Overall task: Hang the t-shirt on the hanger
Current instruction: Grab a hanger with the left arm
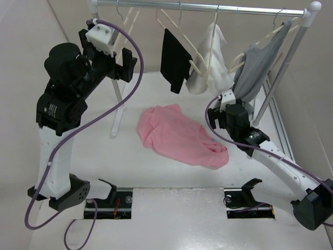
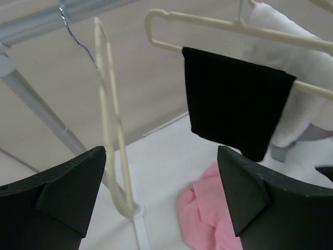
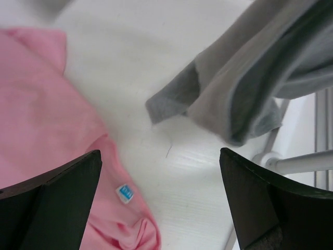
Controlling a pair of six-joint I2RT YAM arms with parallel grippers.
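Note:
The pink t-shirt (image 1: 182, 136) lies crumpled on the white table; it also shows in the left wrist view (image 2: 205, 216) and the right wrist view (image 3: 47, 120), collar and blue label (image 3: 124, 192) near the left finger. The bare cream hanger (image 1: 130, 25) hangs at the left end of the rail. My left gripper (image 1: 126, 63) is raised beside it, open and empty. In the left wrist view the hanger (image 2: 108, 109) stands just inside the left finger of the gripper (image 2: 161, 153). My right gripper (image 1: 229, 119) is open and empty, low over the shirt's right end (image 3: 160, 153).
A clothes rack's rail (image 1: 208, 7) crosses the back, with a leg (image 1: 119, 107) at the left and a post (image 1: 283, 73) at the right. Hangers carry a black garment (image 1: 174, 60), a white garment (image 1: 210, 65) and a grey top (image 1: 255, 73), which hangs close above my right gripper (image 3: 250, 78).

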